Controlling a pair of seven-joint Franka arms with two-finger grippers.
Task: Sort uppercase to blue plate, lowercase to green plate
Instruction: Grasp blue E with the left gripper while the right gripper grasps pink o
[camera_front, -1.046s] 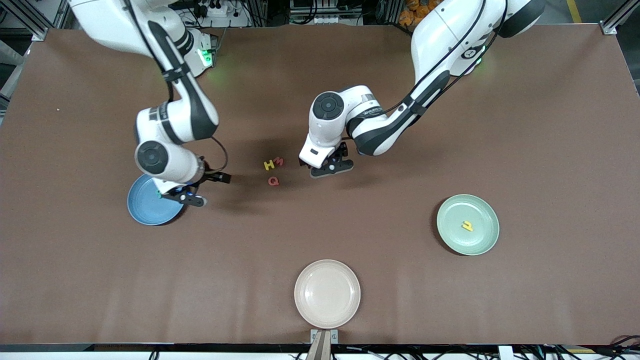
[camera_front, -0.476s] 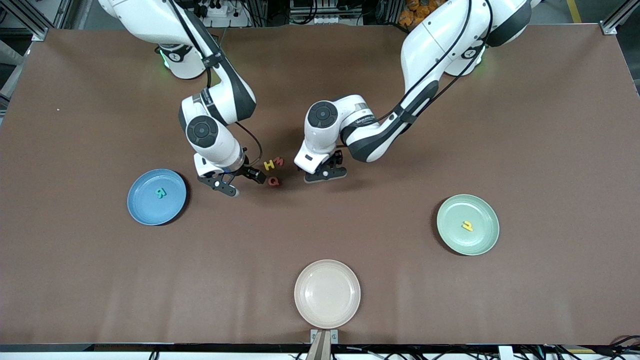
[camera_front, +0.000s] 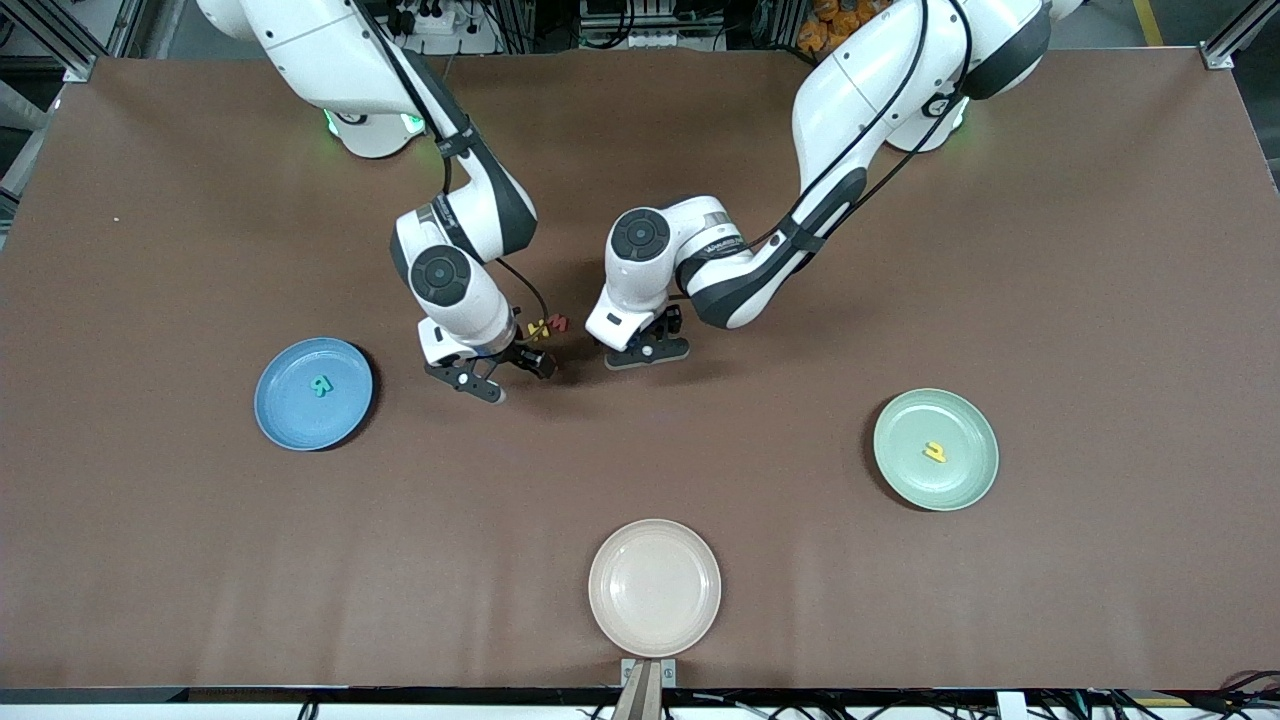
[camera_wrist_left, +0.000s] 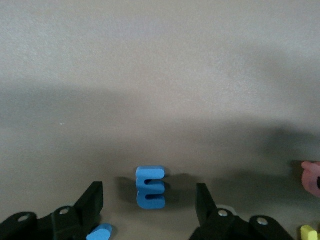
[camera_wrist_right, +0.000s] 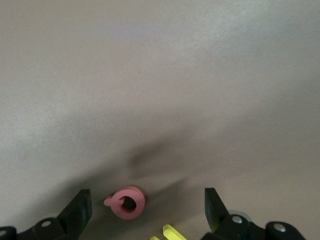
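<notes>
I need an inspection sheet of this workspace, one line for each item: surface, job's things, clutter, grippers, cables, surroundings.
Surface: brown table, bare around the plates.
Job's things: blue plate holds a teal R; green plate holds a yellow letter. Yellow H and a red letter lie mid-table; red Q and blue letter show in the wrist views.
Clutter: cream plate, empty.
Grippers: right gripper open, low over the Q; left gripper open, straddling the blue letter.
Cables: black cables run along both arms.
Surroundings: metal frame and equipment at the table's edges.
</notes>
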